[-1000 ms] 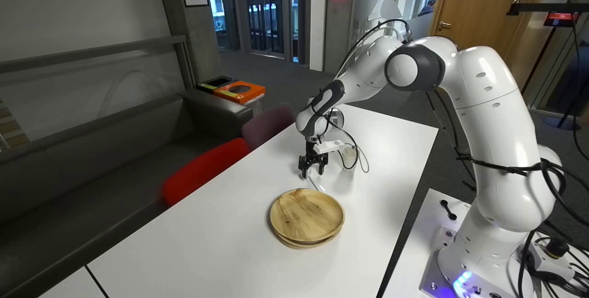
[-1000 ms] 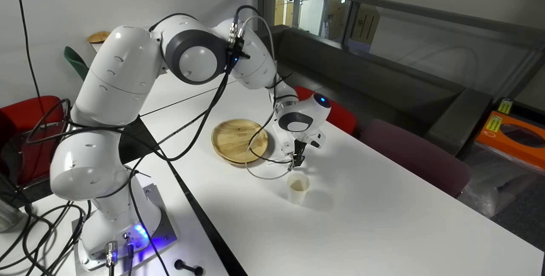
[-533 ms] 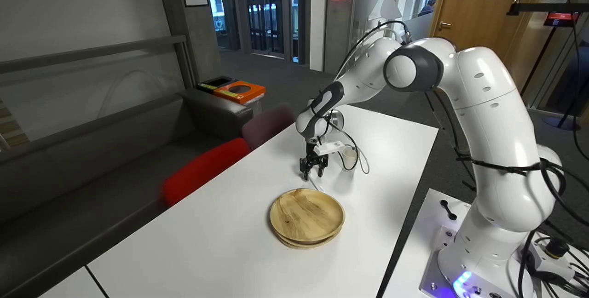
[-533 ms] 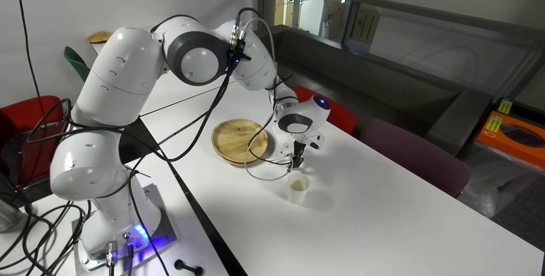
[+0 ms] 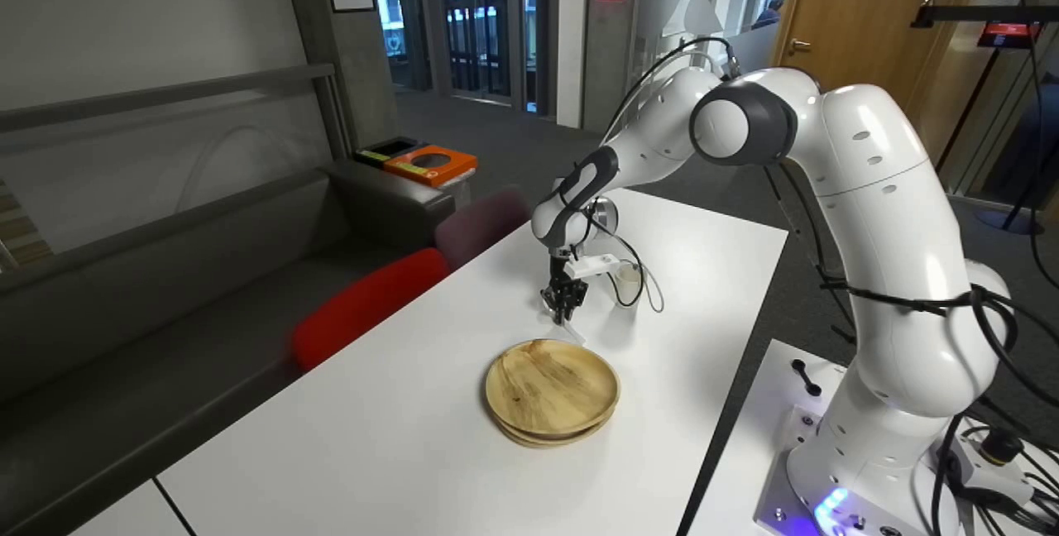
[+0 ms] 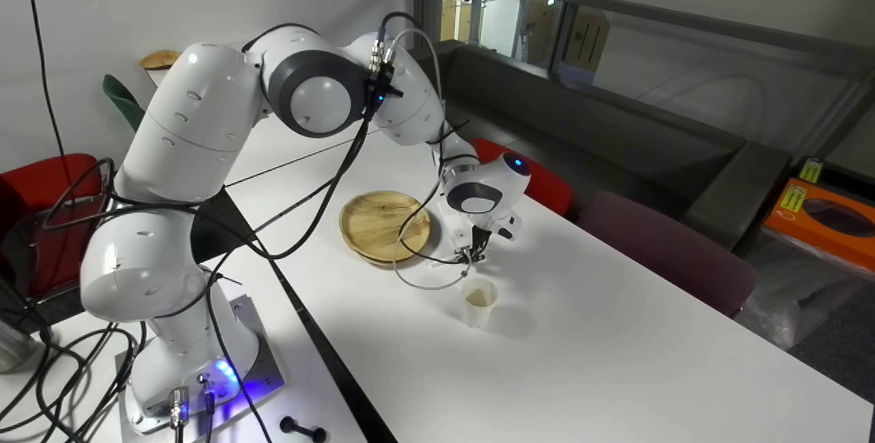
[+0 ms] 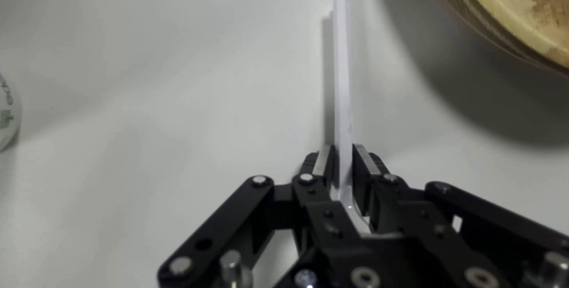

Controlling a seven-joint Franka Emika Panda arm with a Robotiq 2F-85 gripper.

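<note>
In the wrist view a thin white utensil [image 7: 341,79] runs up from between my finger pads [image 7: 366,163], which press close on both its sides. Its wider, curved end is partly hidden beneath my gripper [image 7: 343,159]. In an exterior view my gripper [image 5: 563,308] is down at the white table, the utensil's handle [image 5: 574,334] pointing from it toward a stack of round wooden plates [image 5: 552,387]. The stack's rim [image 7: 493,26] shows at upper right in the wrist view. A pale cup [image 6: 478,303] stands upright near my gripper [image 6: 473,256], on the side away from the plates.
Cables loop down from my wrist past the cup [image 5: 627,286]. At the wrist view's left edge is a rounded white thing [image 7: 8,110] with dark print. A red chair [image 5: 368,304] and a purple chair [image 6: 666,255] stand along the table's far side, before a grey sofa.
My jaws have come together from wide apart, onto the white utensil. The arm dipped slightly at first and has since held its place; the plates and cup have not moved.
</note>
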